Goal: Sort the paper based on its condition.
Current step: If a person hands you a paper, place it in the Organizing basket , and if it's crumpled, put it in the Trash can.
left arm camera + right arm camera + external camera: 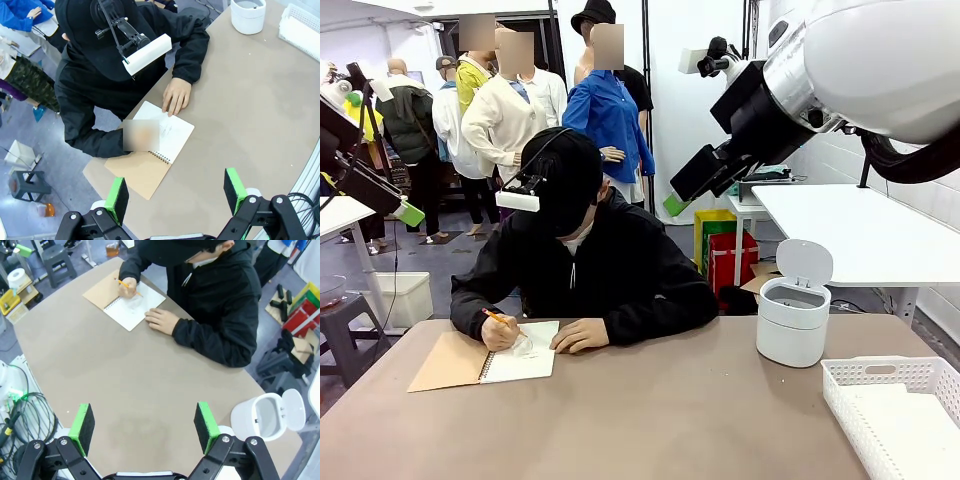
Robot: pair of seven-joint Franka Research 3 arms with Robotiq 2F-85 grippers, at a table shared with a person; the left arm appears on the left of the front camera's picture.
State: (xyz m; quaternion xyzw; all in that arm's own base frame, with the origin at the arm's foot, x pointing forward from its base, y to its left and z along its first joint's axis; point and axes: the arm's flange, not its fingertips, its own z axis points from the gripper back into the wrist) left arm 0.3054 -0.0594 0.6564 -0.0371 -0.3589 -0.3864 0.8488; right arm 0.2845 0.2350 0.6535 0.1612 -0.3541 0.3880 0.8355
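Loose paper is in the white basket. A person at the far side writes with a pencil (495, 316) on the white page of a spiral notebook (523, 362) with a tan cover; the other hand (580, 335) rests on the page. From above, the notebook (171, 134) lies ahead of my left gripper (175, 192), whose green pads stand wide apart with nothing between them. My right gripper (144, 425) is also open and empty above bare tabletop, with the notebook (134, 309) farther off. Both the left gripper (408, 212) and the right gripper (677, 203) hang high above the table.
A small white bin (792, 322) with its lid up stands at the right, also seen as the bin (265, 419) and the bin (248, 14). A white slotted basket (895, 372) sits at the near right corner. Brown tabletop (650, 420) stretches between them.
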